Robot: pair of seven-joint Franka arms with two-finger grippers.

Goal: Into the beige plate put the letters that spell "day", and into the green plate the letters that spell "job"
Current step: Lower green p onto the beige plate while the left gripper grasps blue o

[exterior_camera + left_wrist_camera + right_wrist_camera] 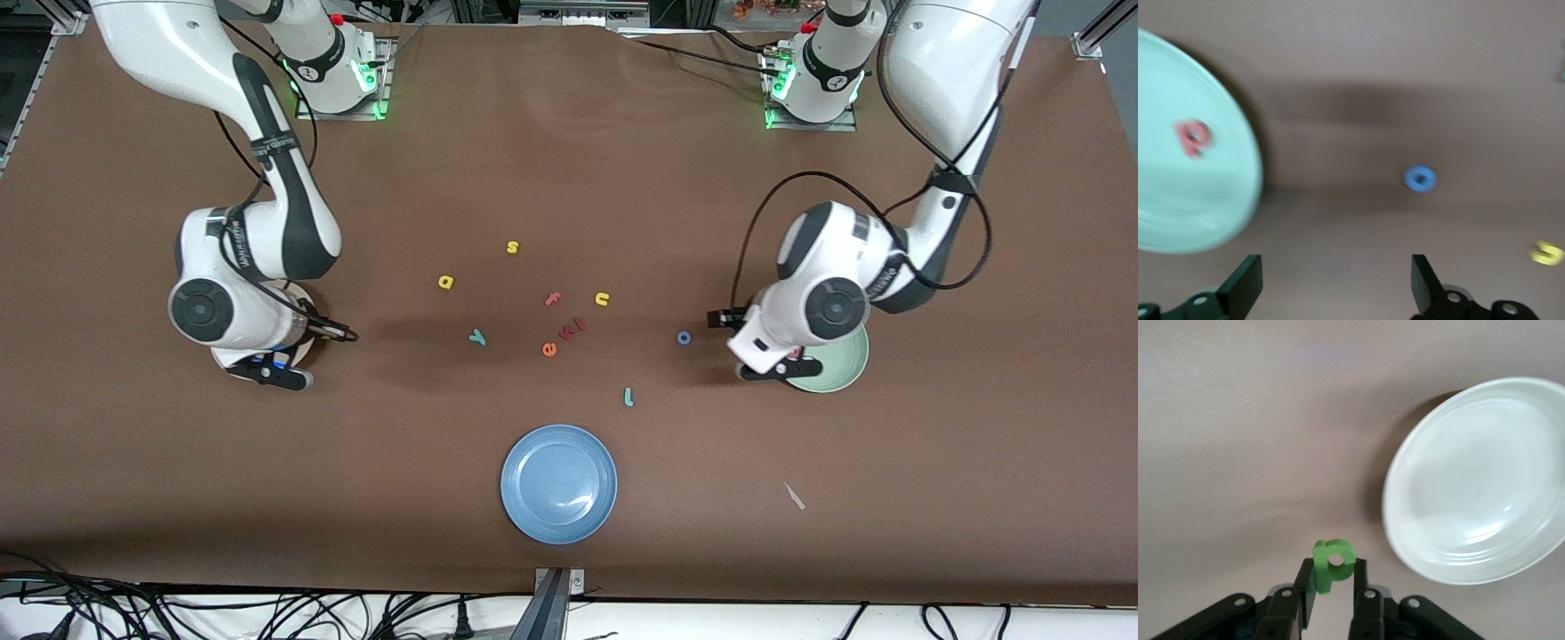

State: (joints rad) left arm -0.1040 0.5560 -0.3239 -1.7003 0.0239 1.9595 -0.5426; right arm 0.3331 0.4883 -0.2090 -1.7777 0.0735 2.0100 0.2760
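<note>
My right gripper (1333,577) (277,373) is shut on the olive-green d (1333,565), held in the air just beside the beige plate (1478,480) (302,291), which shows nothing in it. My left gripper (1337,280) (775,369) hangs open and holds nothing, at the rim of the green plate (1198,200) (840,373). The salmon b (1193,138) lies in that plate. The blue o (1420,179) (684,338) lies on the table close to the green plate. The yellow a (445,282), teal y (477,337) and teal j (628,396) lie mid-table.
A blue plate (558,483) sits near the front camera's edge. Other loose letters lie mid-table: a yellow s (512,247), a yellow u (602,299) (1546,253), a pink f (552,299), an orange e (548,349) and small pink-red letters (573,327).
</note>
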